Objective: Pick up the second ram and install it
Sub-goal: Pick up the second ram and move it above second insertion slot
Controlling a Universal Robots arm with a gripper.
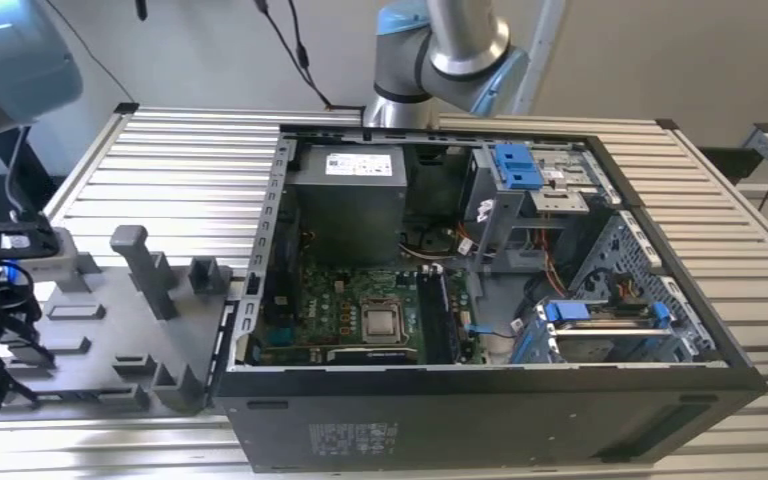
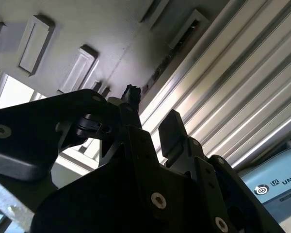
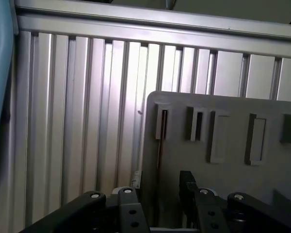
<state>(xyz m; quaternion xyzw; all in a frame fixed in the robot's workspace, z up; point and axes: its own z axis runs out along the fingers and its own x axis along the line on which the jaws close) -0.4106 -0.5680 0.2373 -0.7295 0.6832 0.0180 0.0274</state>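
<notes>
While pincer (image 3: pixel 158 187) hangs at grey tray (image 3: pixel 233 179), jaws apart: mobo (image 1: pixel 357 300) in PC case (image 1: pixel 491 425).

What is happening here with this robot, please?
The robot arm's gripper hangs open over the grey plastic tray, which lies beside the open computer case. It holds nothing. The second ram is probably the slim dark strip standing in a tray slot just ahead of the gripper, not yet picked up.

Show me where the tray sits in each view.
Exterior view: tray at the exterior view's left, beside the case.
First wrist view: tray beyond the gripper.
Second wrist view: tray beyond the gripper.
Shared landmark: the ribbed table under the tray.
</notes>
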